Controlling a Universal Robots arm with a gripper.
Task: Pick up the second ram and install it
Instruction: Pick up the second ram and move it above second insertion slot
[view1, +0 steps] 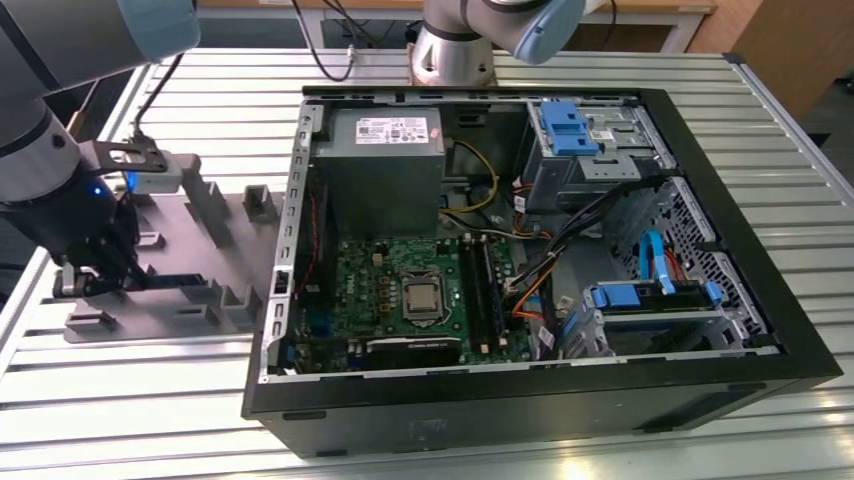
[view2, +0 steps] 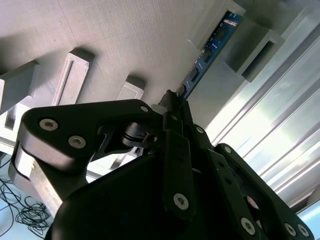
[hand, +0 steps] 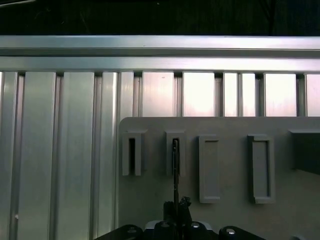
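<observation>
You have a ribbed aluminium bench (view1: 767, 130) carrying two things. The open black computer case (view1: 534, 405) lies on its side toward the exterior view's right. The grey slotted fixture plate (view1: 227, 260) sits just beside it, on the left.

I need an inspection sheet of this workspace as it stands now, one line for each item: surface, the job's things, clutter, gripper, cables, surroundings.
Surface: ribbed aluminium table, carrying a grey fixture plate and an open computer case.
Job's things: the second ram stands on edge in a slot of the fixture plate, not yet in the case.
Clutter: nothing seen.
Gripper: the gripper is low over the plate, at one end of the ram.
Cables: black cable at the table's far edge; wire bundle inside the case.
Surroundings: a robot base behind the case; wooden furniture beyond.
</observation>
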